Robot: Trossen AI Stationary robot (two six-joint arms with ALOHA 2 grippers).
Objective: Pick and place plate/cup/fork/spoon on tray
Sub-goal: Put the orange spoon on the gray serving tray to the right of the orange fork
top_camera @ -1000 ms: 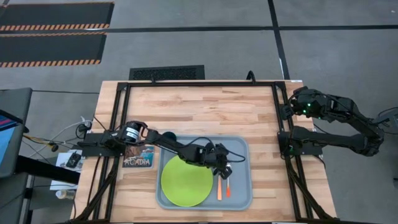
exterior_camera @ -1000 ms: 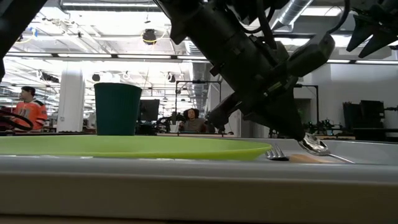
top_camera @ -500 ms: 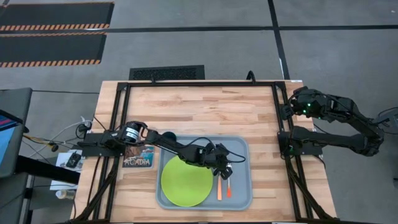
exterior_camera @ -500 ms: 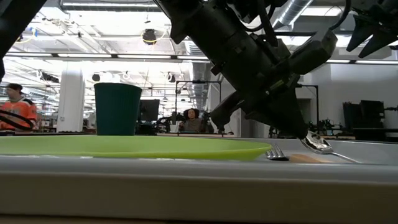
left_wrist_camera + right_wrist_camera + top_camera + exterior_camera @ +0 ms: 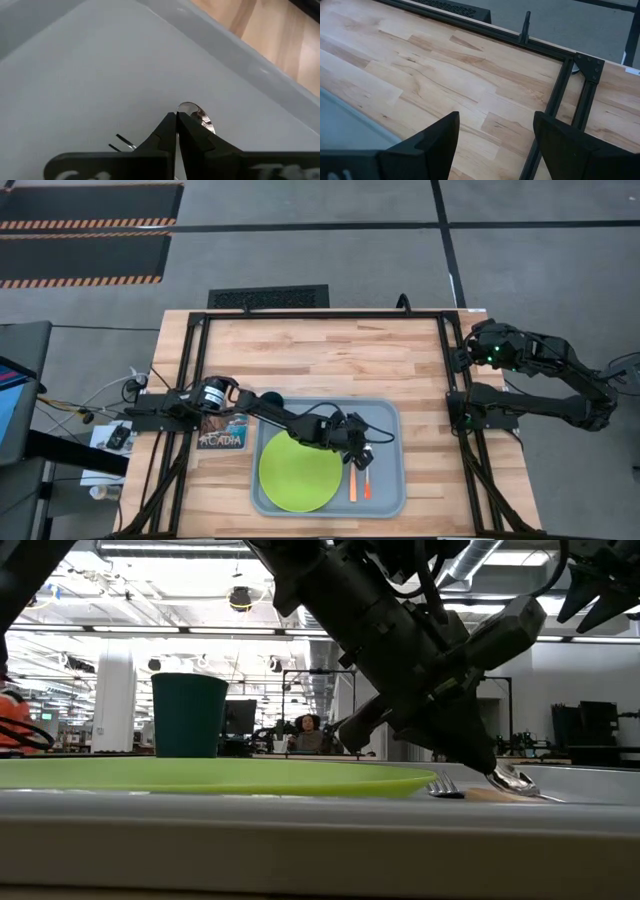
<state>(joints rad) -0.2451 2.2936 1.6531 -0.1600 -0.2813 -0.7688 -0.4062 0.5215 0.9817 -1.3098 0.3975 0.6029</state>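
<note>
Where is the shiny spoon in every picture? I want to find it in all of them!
High view: the spoon lies in the tray, right of the plate, under the left tool.
Low view: its bowl shows low on the right, beyond the plate.
Left wrist view: its bowl peeks out behind the shut fingertips.
Right wrist view: not in it.
Shared landmark: the fork lying beside it.

Tray at table's near edge, centre. In it: plate on left half, cup at far-left corner, fork and spoon side by side just right of plate. Left gripper over spoon's bowl end. ACADIA card left of tray. Right gripper at table's right edge, well apart.
</note>
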